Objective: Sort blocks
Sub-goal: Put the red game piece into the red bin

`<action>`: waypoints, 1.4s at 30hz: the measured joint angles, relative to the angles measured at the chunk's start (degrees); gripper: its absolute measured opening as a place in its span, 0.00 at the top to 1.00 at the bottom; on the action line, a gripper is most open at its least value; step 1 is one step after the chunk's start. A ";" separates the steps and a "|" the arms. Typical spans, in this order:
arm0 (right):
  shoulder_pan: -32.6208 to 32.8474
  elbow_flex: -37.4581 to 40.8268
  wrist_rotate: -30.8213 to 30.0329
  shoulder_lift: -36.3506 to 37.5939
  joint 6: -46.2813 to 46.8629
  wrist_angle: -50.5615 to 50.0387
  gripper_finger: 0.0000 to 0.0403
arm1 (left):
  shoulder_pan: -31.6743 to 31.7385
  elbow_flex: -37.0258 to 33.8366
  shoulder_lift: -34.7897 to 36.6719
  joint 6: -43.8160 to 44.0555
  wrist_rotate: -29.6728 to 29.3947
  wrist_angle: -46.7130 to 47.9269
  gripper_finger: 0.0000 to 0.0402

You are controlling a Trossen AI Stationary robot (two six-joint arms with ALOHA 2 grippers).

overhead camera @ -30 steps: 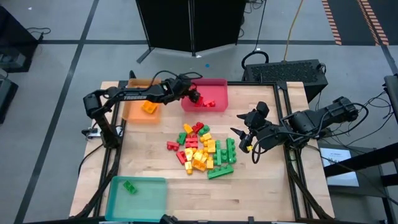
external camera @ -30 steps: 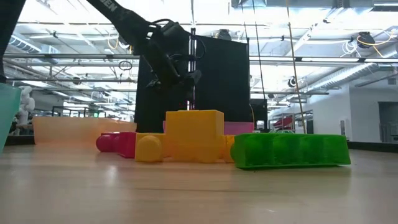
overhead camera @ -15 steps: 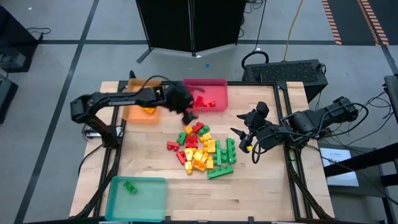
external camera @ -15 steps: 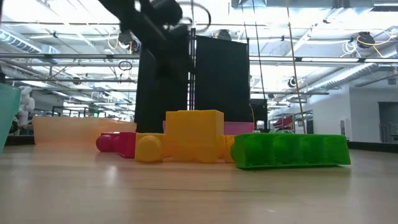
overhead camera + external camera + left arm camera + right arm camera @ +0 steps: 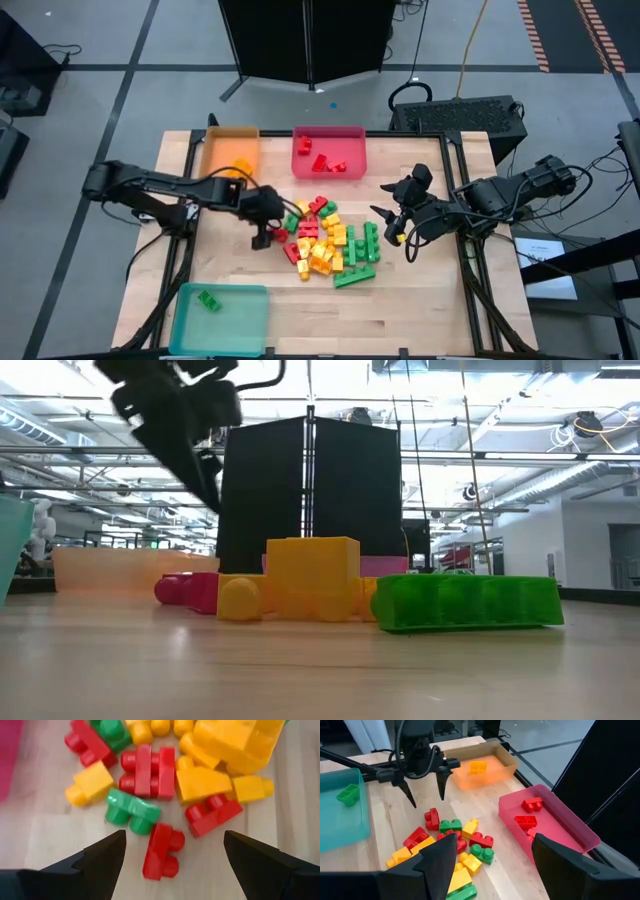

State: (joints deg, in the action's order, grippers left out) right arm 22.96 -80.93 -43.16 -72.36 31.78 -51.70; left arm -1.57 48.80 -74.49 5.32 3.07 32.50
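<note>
Directly beneath the left gripper, whose fingers are hanging spread and empty, a red block is lying lengthwise between them (right gripper well apart).

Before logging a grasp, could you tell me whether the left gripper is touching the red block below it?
Apart. The left wrist view shows the left gripper open, its fingers clear of the red block on both sides.
</note>
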 joint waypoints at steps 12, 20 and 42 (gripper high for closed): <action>0.02 0.00 -0.02 0.00 0.57 0.47 0.38 | -1.78 -13.90 -2.05 2.92 -5.50 -19.51 0.16; 0.01 0.00 -0.04 0.00 1.98 0.13 0.38 | -1.85 -17.22 -5.44 4.79 -5.53 -19.88 0.16; 0.00 0.04 -0.37 0.00 1.77 -0.11 0.38 | -1.85 -16.79 -8.23 15.46 -2.43 -22.62 0.61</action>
State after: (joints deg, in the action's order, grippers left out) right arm 22.96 -80.88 -43.53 -72.36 33.55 -51.81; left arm -3.42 32.01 -82.71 20.78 0.64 9.88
